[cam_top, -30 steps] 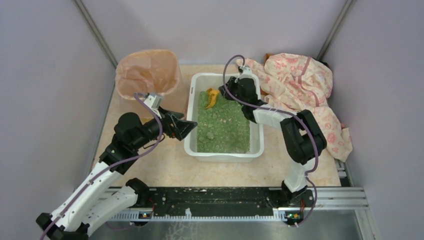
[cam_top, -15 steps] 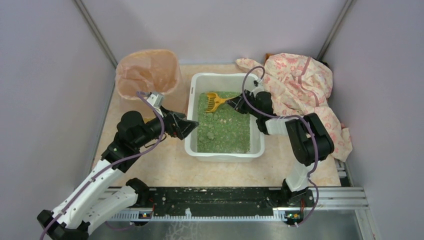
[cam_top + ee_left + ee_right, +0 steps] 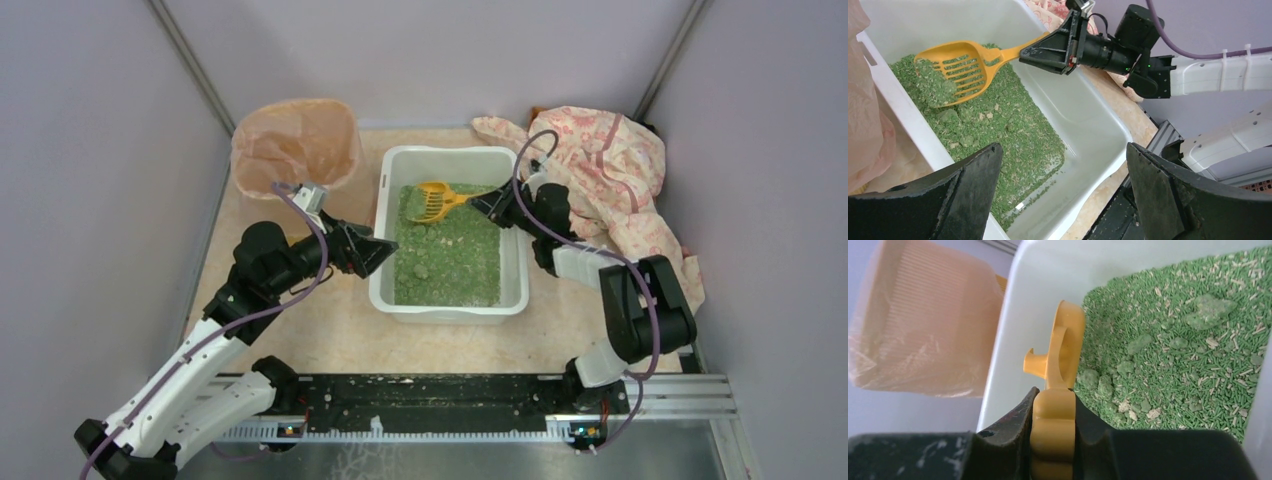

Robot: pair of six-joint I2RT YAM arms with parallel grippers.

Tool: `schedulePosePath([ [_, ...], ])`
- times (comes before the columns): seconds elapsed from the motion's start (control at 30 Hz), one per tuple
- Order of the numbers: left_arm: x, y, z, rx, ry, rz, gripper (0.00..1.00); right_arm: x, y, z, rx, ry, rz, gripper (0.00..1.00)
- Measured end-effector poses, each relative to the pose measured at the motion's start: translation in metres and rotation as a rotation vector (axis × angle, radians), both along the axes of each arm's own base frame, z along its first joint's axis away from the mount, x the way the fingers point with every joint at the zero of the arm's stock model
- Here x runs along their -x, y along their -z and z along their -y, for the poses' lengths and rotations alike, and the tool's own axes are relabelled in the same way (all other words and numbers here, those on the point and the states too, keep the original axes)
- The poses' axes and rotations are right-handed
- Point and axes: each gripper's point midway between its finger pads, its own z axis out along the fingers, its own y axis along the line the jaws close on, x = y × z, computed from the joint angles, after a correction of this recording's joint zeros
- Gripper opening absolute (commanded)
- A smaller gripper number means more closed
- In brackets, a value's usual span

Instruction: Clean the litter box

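The white litter box (image 3: 381,290) holds green granular litter (image 3: 450,255) with a few clumps. My right gripper (image 3: 492,203) is shut on the handle of an orange-yellow slotted scoop (image 3: 432,201), whose bowl hangs over the far left part of the litter with a clump of litter in it (image 3: 933,85). In the right wrist view the scoop handle (image 3: 1054,430) sits clamped between both fingers. My left gripper (image 3: 378,255) stands open at the box's left rim (image 3: 908,125), nothing between its fingers.
A round bin lined with a peach bag (image 3: 297,145) stands left of the box's far end. A pink flowered cloth (image 3: 610,170) lies heaped at the back right. Purple walls close in on both sides.
My right arm has drawn back to the right, turning the tilted scoop more nearly level over the litter with a clump in it. The left arm has not moved.
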Motion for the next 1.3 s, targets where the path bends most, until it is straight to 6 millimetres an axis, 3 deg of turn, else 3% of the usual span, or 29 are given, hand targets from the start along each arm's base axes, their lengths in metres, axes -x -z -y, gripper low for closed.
schedulePosePath([
  [0.2,-0.001,0.0,0.0,0.002,-0.006,-0.002,0.99,0.014,-0.036,0.023,-0.036,0.019,0.065,0.0],
  [0.43,-0.005,0.005,-0.003,-0.003,-0.035,-0.027,0.99,0.038,-0.073,0.081,-0.068,0.115,0.16,0.0],
  [0.5,-0.005,0.005,-0.003,0.001,-0.037,-0.031,0.99,0.042,-0.074,0.086,-0.076,0.132,0.167,0.0],
  [0.63,-0.007,0.005,0.0,0.008,-0.036,-0.041,0.99,0.054,-0.062,0.078,-0.104,0.081,0.122,0.0],
  [0.83,-0.01,0.013,0.004,0.004,-0.028,-0.075,0.99,0.059,-0.044,0.106,-0.136,0.147,0.06,0.0],
  [1.3,-0.01,0.011,0.004,0.009,-0.028,-0.07,0.99,0.075,-0.056,0.099,-0.325,0.058,0.054,0.0],
])
